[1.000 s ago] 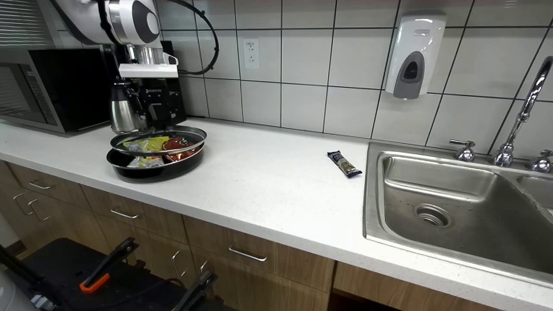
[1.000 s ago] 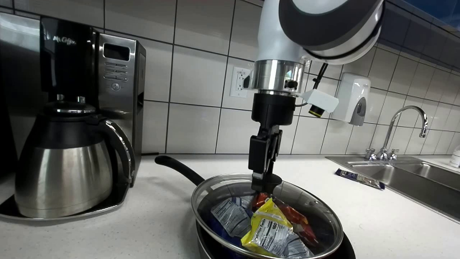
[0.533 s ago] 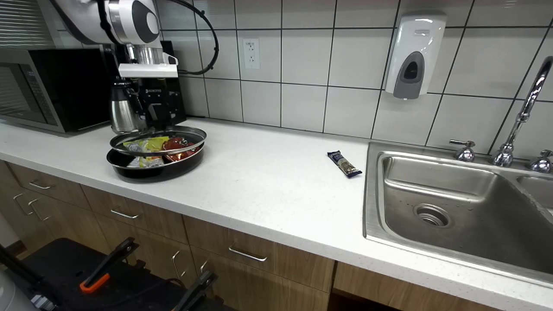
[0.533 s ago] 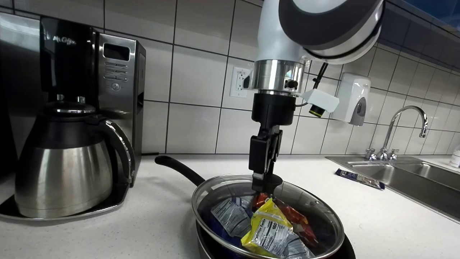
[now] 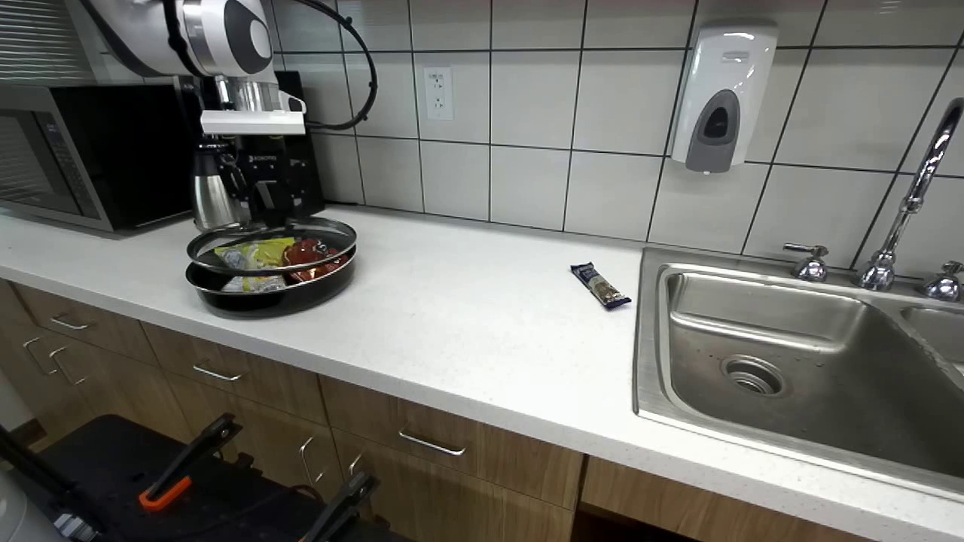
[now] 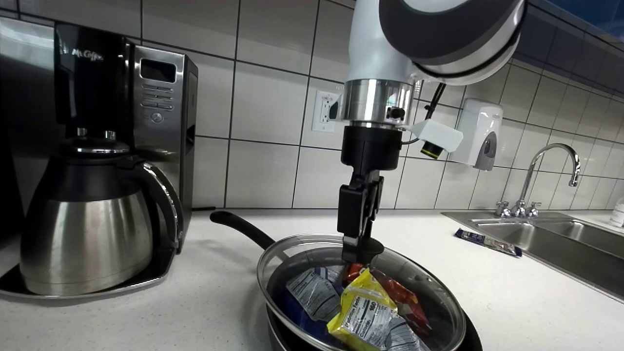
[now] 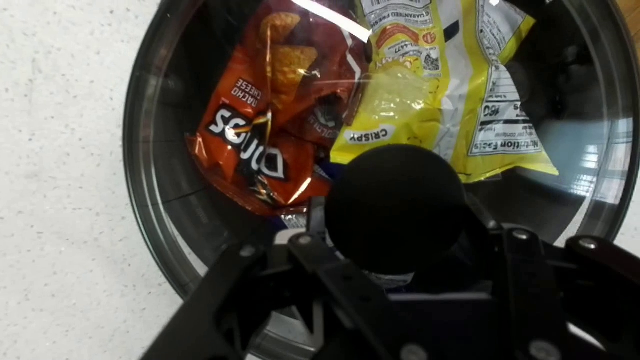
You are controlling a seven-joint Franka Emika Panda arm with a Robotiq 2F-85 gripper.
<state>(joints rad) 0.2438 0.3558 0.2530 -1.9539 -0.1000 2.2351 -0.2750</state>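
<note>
The glass lid (image 5: pixel 271 246) is round and clear, with a circular rim and a rounded black knob (image 7: pixel 395 210) at its centre, and bright reflections streak the glass in the wrist view. It stands over the black frying pan (image 5: pixel 271 303), a gap showing along the near side, though whether any of its rim rests on the pan is hard to tell. The end effector (image 6: pixel 358 249) points straight down and grasps the lid by that knob, a finger on either side. Compared with the earlier frame, the lid has shifted slightly to the left in both exterior views, the robot arm (image 5: pixel 215 38) moving the same way, while the pan and its contents have stayed put. Beneath the glass lie a red Doritos bag (image 7: pixel 270 115), a yellow bag (image 7: pixel 445 100) and a blue-and-silver packet (image 6: pixel 313 295). The pan sits on the white speckled countertop (image 5: pixel 467 324), its handle (image 6: pixel 243 229) reaching back toward the tiled wall (image 6: pixel 273 107). Near it stand a coffee maker (image 6: pixel 163 97) and a steel carafe (image 6: pixel 92 239); well apart, a wrapped snack bar (image 5: pixel 600 286) lies just beside the sink (image 5: pixel 761 316).
</note>
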